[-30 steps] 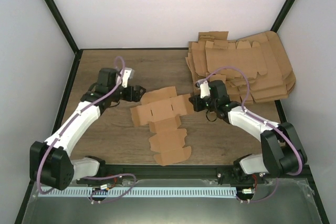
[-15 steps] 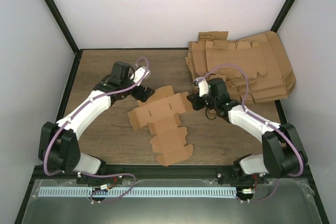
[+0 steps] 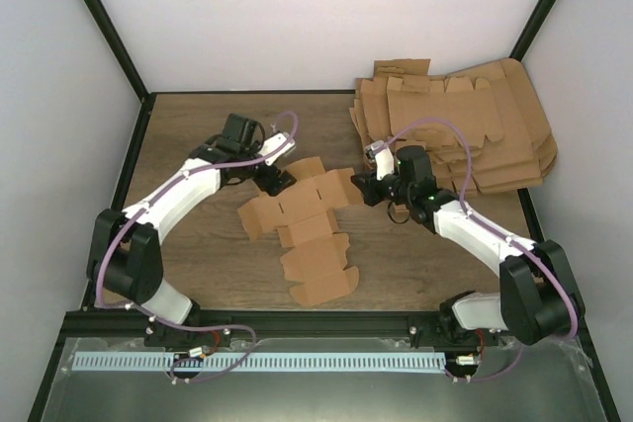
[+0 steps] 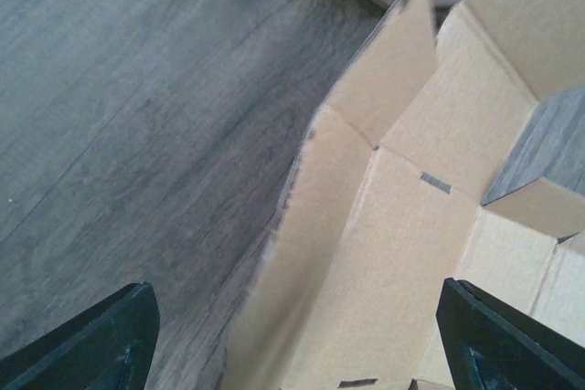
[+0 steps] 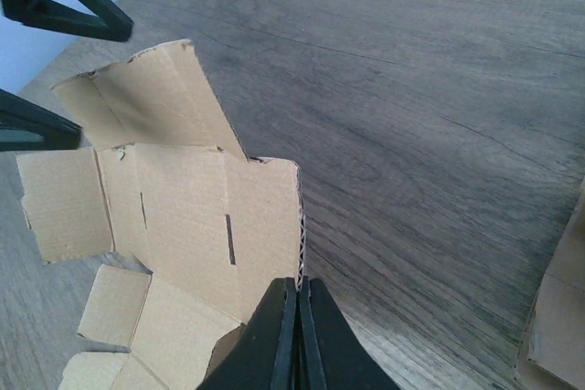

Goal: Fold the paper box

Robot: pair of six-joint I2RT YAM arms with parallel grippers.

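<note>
A wooden table (image 3: 218, 274) seen from above, with the paper box (image 3: 302, 229) lying mostly flat and unfolded near its middle, its panels and tabs running towards the near edge. The right gripper (image 3: 361, 190) sits at the sheet's right edge; the right wrist view shows its fingers (image 5: 274, 335) pressed together, pinching the corrugated edge of the paper box (image 5: 183, 216). The left gripper (image 3: 275, 180) is at the sheet's far-left corner, its jaws spread wide. In the left wrist view, a flap of the paper box (image 4: 384, 226) tilts upward between the two dark fingertips (image 4: 119, 340), touching neither. A pile of flat cardboard sheets (image 3: 465, 130) lies at the far right.
</note>
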